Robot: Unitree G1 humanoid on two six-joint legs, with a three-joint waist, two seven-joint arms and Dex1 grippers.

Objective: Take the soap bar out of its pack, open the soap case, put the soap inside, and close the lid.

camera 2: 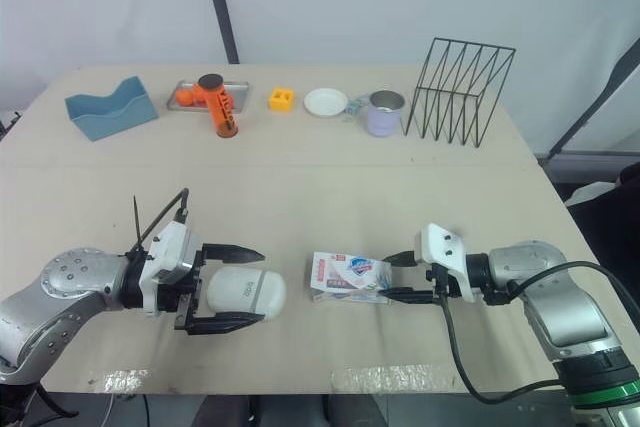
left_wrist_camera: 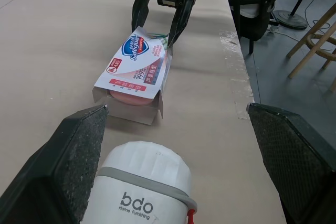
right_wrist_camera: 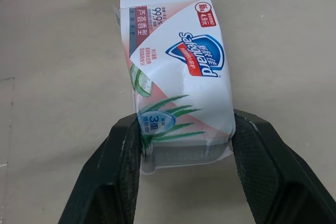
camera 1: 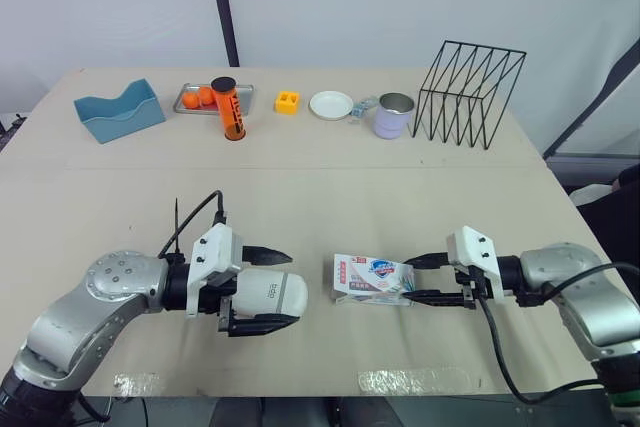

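The soap pack (camera 1: 372, 275) lies flat on the table near the front edge, white with red and blue print. Its open end faces my left arm, and the pink soap bar (left_wrist_camera: 132, 97) shows inside. My right gripper (camera 1: 410, 280) is shut on the pack's far end, with a finger (right_wrist_camera: 115, 171) pressed against each side of the pack (right_wrist_camera: 176, 66). The white soap case (camera 1: 270, 295), lid shut, lies on its side just left of the pack. My left gripper (camera 1: 290, 287) is open above the case.
Along the table's back stand a blue holder (camera 1: 118, 112), a metal tray (camera 1: 190, 99) with oranges, an orange can (camera 1: 230, 107), a yellow block (camera 1: 288, 102), a white plate (camera 1: 331, 104), a mug (camera 1: 393, 115) and a black wire rack (camera 1: 468, 92).
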